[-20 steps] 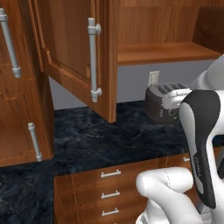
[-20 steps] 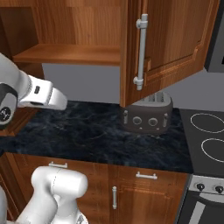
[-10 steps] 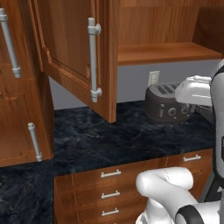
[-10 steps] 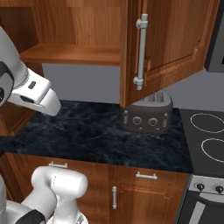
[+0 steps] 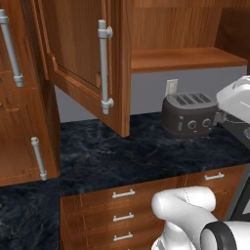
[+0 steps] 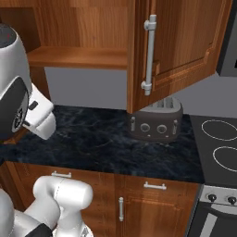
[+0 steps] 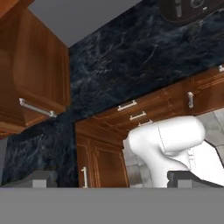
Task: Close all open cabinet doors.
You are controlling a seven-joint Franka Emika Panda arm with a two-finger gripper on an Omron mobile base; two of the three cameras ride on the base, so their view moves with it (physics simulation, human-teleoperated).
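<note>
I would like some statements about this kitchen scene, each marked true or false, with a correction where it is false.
1. Two wall-cabinet doors stand open. True: the left door and the right door both swing out.
2. The toaster sits on the shelf. False: it stands on the dark counter.
3. The gripper holds a door handle. False: it touches nothing.
4. A stove lies right of the counter. True.

A dark toaster [image 5: 189, 114] sits on the black marbled counter [image 5: 127, 156]; stove [image 6: 221, 152] beside it.
</note>
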